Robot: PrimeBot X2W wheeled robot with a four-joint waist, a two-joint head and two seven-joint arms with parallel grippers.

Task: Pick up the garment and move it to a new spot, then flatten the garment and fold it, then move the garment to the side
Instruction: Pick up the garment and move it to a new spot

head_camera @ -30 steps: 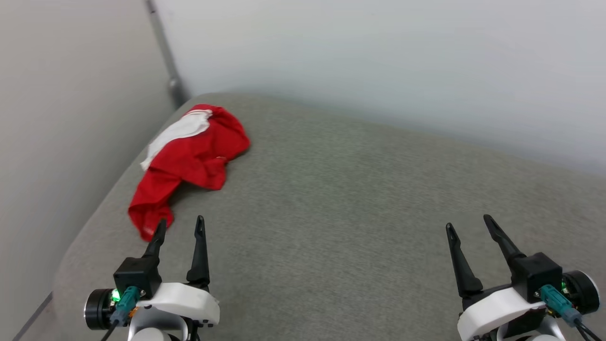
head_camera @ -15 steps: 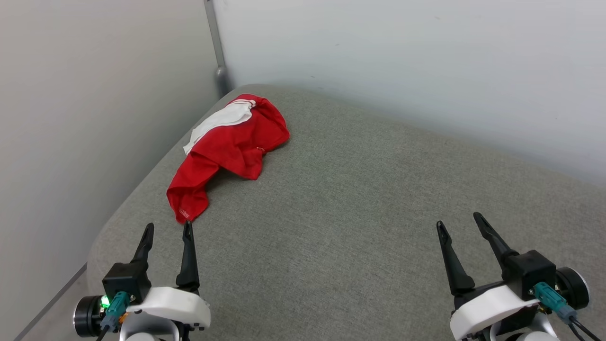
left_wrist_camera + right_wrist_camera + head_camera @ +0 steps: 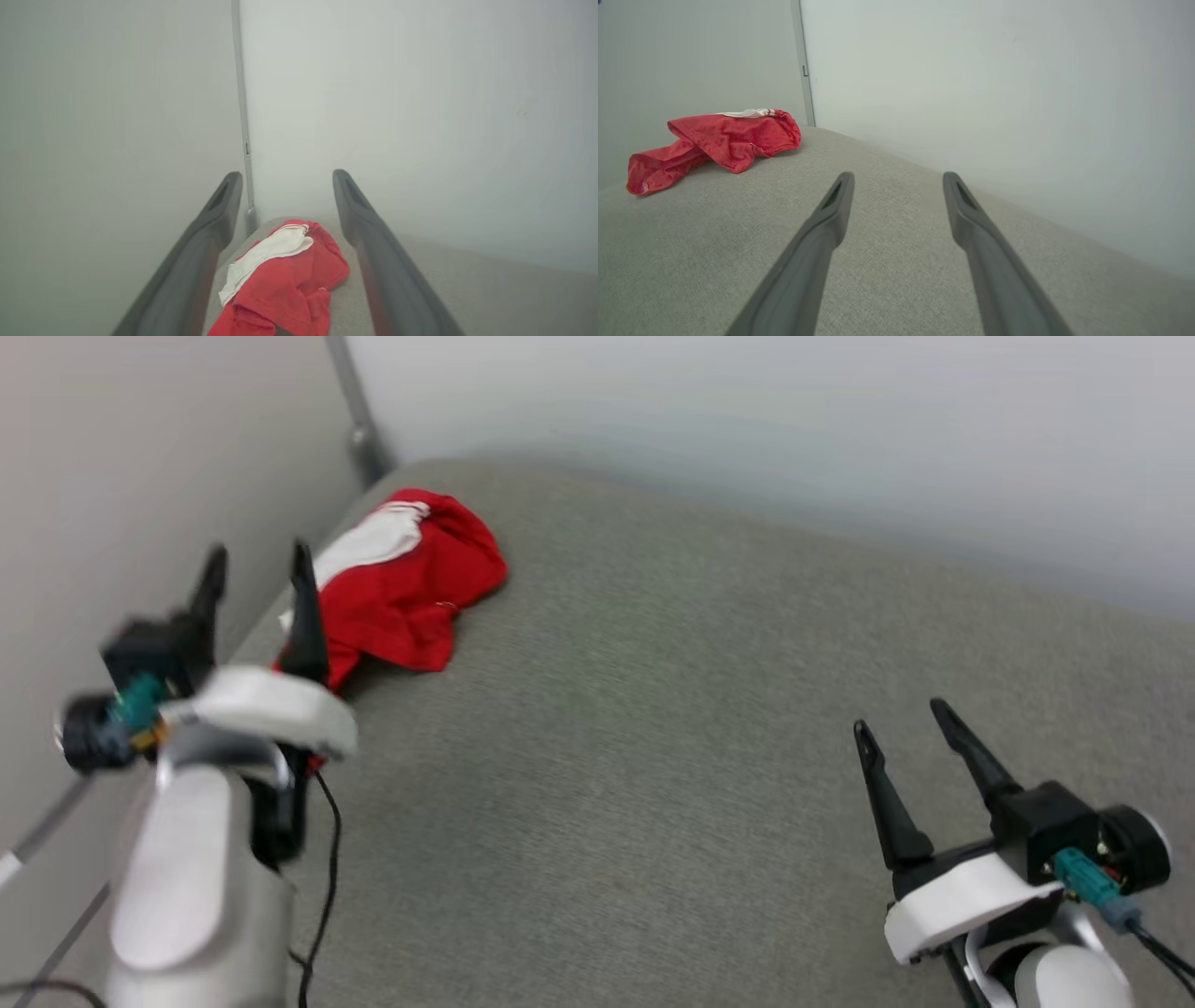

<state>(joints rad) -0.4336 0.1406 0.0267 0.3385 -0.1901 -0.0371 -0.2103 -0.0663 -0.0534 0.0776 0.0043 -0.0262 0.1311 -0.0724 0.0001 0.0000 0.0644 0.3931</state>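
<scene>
The garment [image 3: 401, 588], a red shirt with a white sleeve on top, lies crumpled at the far left corner of the grey padded surface [image 3: 653, 709]. Its letters and number are hidden in the folds. My left gripper [image 3: 257, 560] is open and raised in the air, just short of the garment's near end, which its wrist hides. In the left wrist view the garment [image 3: 285, 280] shows below and between the two spread fingers [image 3: 210, 233]. My right gripper [image 3: 901, 719] stands open at the lower right, far from the garment [image 3: 714, 142], with nothing between its fingers.
Pale walls [image 3: 747, 429] close in the surface at the back and at the left, meeting at a grey corner post [image 3: 359, 425] right behind the garment. The surface's rounded left edge [image 3: 247, 639] runs beside the left arm.
My left arm has lifted and swung forward toward the garment, blurred with motion. The right gripper has barely moved. The camera has shifted between frames.
</scene>
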